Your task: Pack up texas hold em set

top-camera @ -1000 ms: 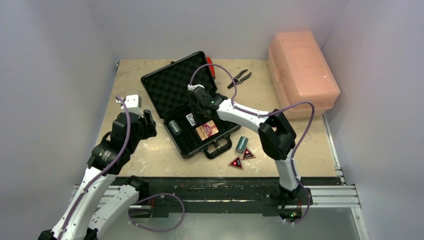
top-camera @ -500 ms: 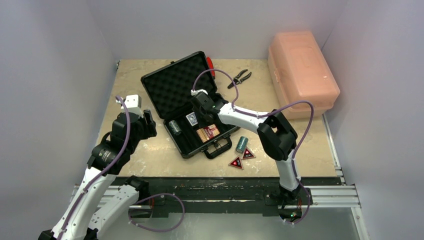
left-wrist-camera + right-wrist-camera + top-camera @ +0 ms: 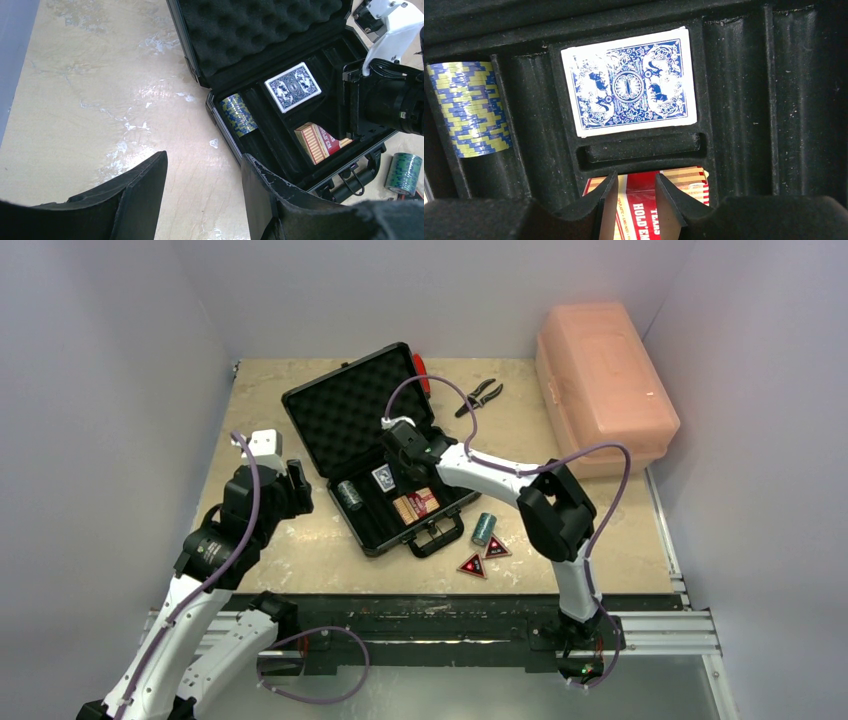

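Two card decks down in their recesses, one chip roll beside them, three pieces left outside. Right gripper point(image 3: 636, 192) low inside the small black foam-lined briefcase point(image 3: 345, 425), fingertips parted only a little and closed on nothing. Directly beneath them: the orange-red boxed card deck point(image 3: 319, 143). Cannot tell whether pressing on it or hanging just above. Just ahead of the fingertips, in the next recess: the blue patterned card deck point(image 3: 629, 82), flat and square. Off to the fingers' left, a trough or so over: a teal-and-yellow roll of chips point(image 3: 471, 107), lying along its channel.

Outside the case: a second teal chip roll point(image 3: 484, 529) and two red-and-black triangular markers point(image 3: 471, 565), all on the beige tabletop point(image 3: 300, 540) behind this hand, back toward its own arm's base and past the case's handle edge.

Likely next: fetching that loose roll. Turns on one relation — roll lying behind the right hand on its elbow side, long axis running roughly toward and away from the arm bases, so calling for jaws set across it. Far nearer the right arm than the left.

Left gripper point(image 3: 204, 167) half open and empty over bare table, case ahead and to its right — the whole case between it and the loose roll.
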Action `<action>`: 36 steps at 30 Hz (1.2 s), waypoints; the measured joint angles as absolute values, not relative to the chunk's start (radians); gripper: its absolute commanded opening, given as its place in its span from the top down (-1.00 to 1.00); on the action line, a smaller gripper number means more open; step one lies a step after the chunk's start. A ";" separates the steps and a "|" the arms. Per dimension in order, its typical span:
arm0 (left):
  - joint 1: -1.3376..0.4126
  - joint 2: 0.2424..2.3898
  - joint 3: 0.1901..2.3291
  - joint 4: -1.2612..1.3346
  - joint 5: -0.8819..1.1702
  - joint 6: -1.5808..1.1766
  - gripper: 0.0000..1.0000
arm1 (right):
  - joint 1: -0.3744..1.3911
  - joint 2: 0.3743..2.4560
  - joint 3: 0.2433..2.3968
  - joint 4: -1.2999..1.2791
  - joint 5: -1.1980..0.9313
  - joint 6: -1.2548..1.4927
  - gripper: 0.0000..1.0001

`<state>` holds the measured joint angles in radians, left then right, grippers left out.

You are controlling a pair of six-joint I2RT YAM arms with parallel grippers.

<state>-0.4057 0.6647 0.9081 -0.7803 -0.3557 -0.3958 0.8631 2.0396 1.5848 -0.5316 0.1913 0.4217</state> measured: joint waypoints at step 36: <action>-0.406 0.656 0.908 -0.788 -0.364 -0.396 -0.11 | 0.885 1.967 1.427 -0.458 0.112 0.456 0.21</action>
